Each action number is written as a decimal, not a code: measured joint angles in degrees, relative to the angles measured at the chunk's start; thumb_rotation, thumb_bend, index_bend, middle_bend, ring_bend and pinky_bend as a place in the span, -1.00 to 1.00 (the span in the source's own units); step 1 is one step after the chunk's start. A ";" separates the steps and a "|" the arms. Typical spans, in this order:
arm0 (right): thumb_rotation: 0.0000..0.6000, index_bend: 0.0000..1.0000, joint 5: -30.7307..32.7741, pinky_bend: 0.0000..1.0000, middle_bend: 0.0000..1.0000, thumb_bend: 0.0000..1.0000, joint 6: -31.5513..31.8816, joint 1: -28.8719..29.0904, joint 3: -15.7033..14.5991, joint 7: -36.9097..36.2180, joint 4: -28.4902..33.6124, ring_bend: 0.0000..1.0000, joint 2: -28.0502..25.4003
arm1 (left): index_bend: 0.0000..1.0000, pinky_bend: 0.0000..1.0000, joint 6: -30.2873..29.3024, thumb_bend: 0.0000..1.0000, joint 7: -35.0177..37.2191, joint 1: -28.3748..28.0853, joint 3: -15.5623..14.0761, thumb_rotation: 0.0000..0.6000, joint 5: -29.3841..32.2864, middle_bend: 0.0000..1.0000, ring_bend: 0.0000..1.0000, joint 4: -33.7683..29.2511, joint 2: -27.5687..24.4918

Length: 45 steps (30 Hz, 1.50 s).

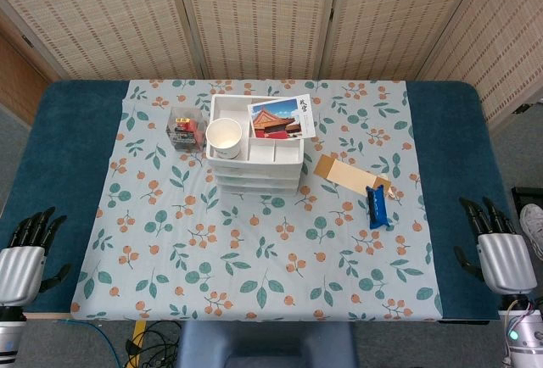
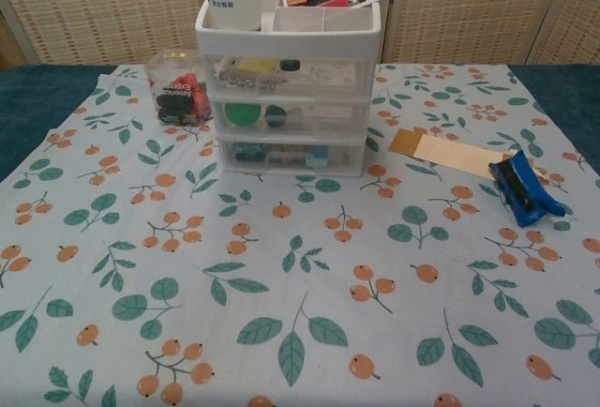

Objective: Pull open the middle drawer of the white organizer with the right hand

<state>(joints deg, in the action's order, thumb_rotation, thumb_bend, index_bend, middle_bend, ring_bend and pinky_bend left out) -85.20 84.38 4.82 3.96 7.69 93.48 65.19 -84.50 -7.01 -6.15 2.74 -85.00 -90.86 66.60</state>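
Glossy white plastic organizer (image 2: 287,69) sits on matt printed cloth (image 2: 281,313).

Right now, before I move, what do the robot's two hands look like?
Both the left hand and the right hand have black fingers on a silver-grey ribbed metallic palm housing. A small green light shows on the arm below the right hand. The chest view shows neither.

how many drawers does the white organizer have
3, stacked under the open top tray of the white organizer: top drawer, middle drawer, bottom drawer. All look closed.
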 measured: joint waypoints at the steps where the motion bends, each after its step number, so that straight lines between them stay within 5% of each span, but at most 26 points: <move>1: 1.00 -1.00 -0.11 -0.72 -0.76 -0.24 0.05 0.02 0.00 -0.01 0.00 -0.93 0.03 | -0.74 -0.81 -0.15 -0.56 0.06 0.00 0.04 1.00 -0.08 -0.88 -0.88 0.06 0.08; 15: 1.00 -1.00 -2.87 -0.51 -0.65 -0.24 -0.38 0.92 -0.61 -1.45 1.05 -0.66 -0.11 | -0.73 -0.81 -1.08 -0.56 1.10 -0.07 -0.01 1.00 -1.45 -0.88 -0.88 0.01 -0.05; 26: 1.00 -1.00 -4.79 0.42 -0.04 -0.24 -8.34 7.29 0.05 -2.85 5.53 0.17 1.00 | -0.73 -0.81 -1.54 -0.56 2.28 0.18 0.15 1.00 -1.27 -0.88 -0.88 0.31 -0.41; 30: 1.00 -1.00 -4.87 0.79 0.38 -0.24 -12.52 10.89 0.66 -4.57 6.37 0.59 3.22 | -0.74 -0.81 -1.72 -0.56 2.66 0.10 0.37 1.00 -1.34 -0.88 -0.88 0.45 -0.69; 35: 1.00 -1.00 -3.33 0.94 0.59 -0.22 -18.69 14.57 1.33 -7.87 7.53 0.82 5.22 | -0.74 -0.81 -1.56 -0.56 3.03 -0.16 0.39 1.00 -1.66 -0.88 -0.88 0.65 -0.72; 45: 1.00 -1.00 4.56 1.00 0.63 -0.06 -34.38 24.18 4.72 -25.42 8.01 0.91 9.82 | -0.73 -0.81 -1.45 -0.56 3.71 -0.33 0.47 1.00 -1.74 -0.88 -0.88 0.71 -1.23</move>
<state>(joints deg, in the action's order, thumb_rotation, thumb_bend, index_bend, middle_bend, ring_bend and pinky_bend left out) -80.65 50.00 29.00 8.67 -17.73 101.50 75.00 -85.95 -3.30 -6.48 3.20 -86.74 -90.15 65.37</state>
